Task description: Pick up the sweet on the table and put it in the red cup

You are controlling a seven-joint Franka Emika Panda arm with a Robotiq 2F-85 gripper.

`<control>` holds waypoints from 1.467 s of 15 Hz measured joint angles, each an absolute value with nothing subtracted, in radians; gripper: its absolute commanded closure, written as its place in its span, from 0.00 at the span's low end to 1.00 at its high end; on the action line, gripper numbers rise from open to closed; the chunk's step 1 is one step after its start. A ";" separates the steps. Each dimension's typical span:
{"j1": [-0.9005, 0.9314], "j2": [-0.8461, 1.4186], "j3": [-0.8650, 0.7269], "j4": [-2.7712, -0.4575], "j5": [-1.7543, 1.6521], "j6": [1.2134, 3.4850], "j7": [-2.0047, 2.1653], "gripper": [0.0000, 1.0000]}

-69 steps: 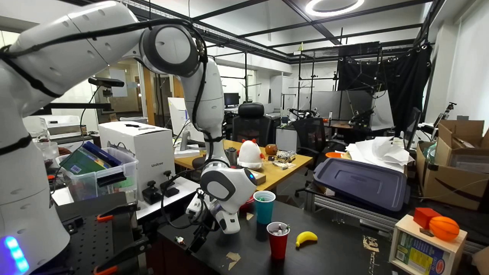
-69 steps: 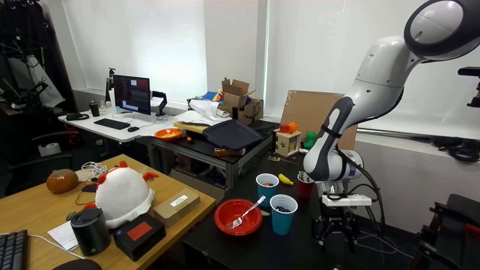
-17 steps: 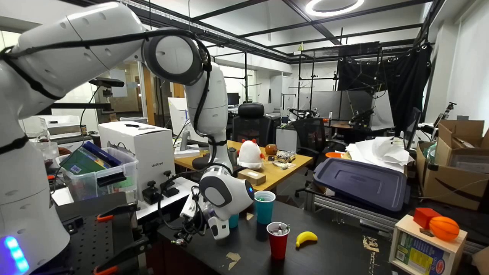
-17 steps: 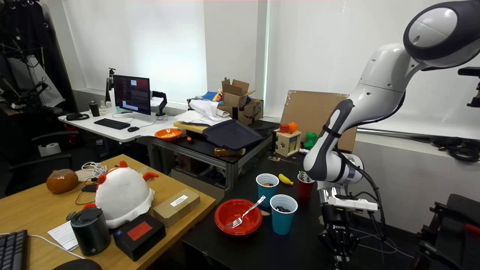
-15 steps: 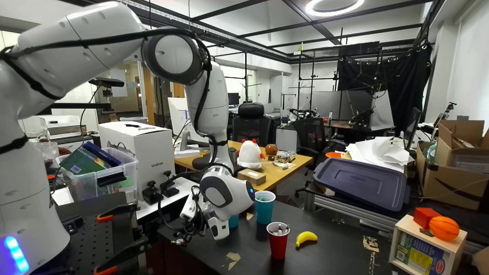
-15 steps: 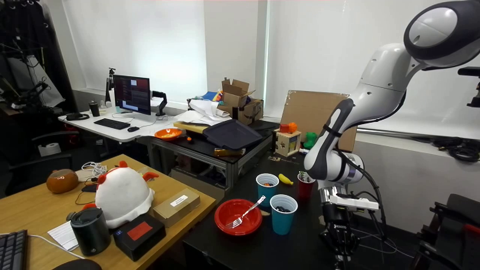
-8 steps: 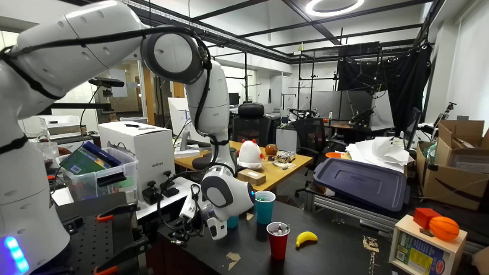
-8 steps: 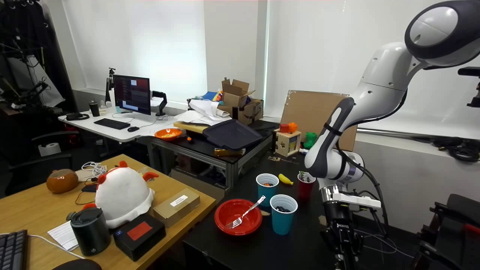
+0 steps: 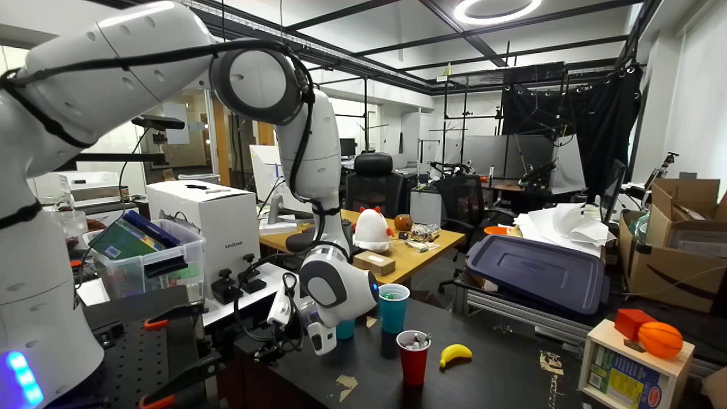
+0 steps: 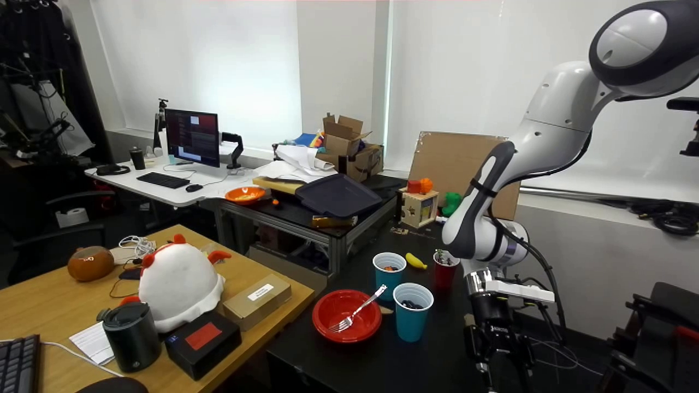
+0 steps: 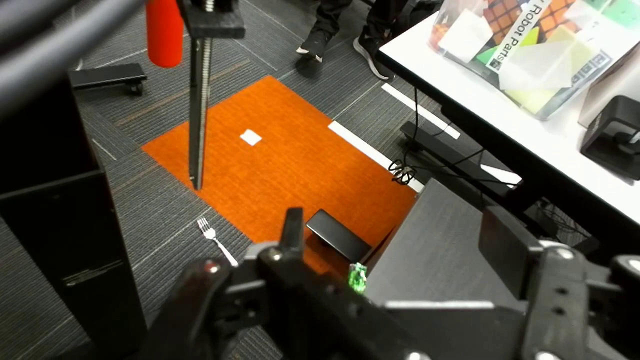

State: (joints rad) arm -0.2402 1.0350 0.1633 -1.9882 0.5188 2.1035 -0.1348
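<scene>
My gripper is open in the wrist view point(image 11: 400, 235), with its two fingers far apart. It points more sideways than down by the front edge of the black table, also seen in both exterior views point(image 9: 268, 353) point(image 10: 505, 371). A small shiny green wrapped sweet point(image 11: 357, 277) shows beside the left finger, apart from the right one, near the table's edge. I cannot tell whether it touches anything or is in the air. I cannot make it out in the exterior views. The red cup point(image 9: 414, 364) point(image 10: 445, 274) stands upright on the table, away from the gripper, with wrapped items inside.
A yellow banana point(image 9: 456, 354) lies beside the red cup. Teal cups point(image 10: 410, 322) point(image 10: 384, 273) and a red bowl point(image 10: 327, 332) with a fork stand on the black table point(image 10: 306, 363). In the wrist view, a fork point(image 11: 216, 238) lies on the floor beyond the table edge.
The gripper was open, then shut on the small shiny sweet by about a second ago. Now it has opened, and the sweet is away from between the fingertips. The arm has hardly moved since half a second ago.
</scene>
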 measured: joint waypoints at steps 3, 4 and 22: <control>-0.235 1.035 0.163 -1.982 0.518 2.103 -0.140 0.00; -0.235 1.035 0.163 -1.978 0.518 2.103 -0.147 0.00; -0.229 1.085 0.155 -1.909 0.508 2.104 -0.158 0.00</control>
